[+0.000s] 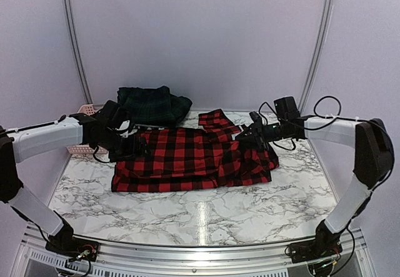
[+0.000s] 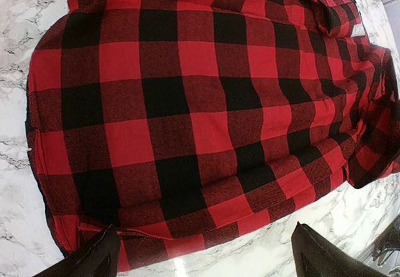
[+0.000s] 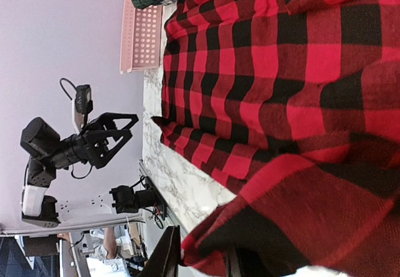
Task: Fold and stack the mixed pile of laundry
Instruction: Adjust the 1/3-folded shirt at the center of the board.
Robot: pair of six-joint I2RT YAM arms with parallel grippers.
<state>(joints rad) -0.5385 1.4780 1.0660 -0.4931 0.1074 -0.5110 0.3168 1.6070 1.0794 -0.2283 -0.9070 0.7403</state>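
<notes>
Snagging is the main risk. The right gripper (image 1: 245,137) is raised at the bunched right edge of the red-and-black checked shirt (image 1: 187,158), slightly parted around a fold. Whether it grips I cannot tell, and lifting away could drag the cloth. The left gripper (image 1: 140,147) hangs wide open and empty over the left hem. The shirt lies spread on the bench (image 1: 187,214). The pink basket (image 1: 86,110) hides its contents, and the dark green plaid piece (image 1: 153,104) is heaped just beside it.
</notes>
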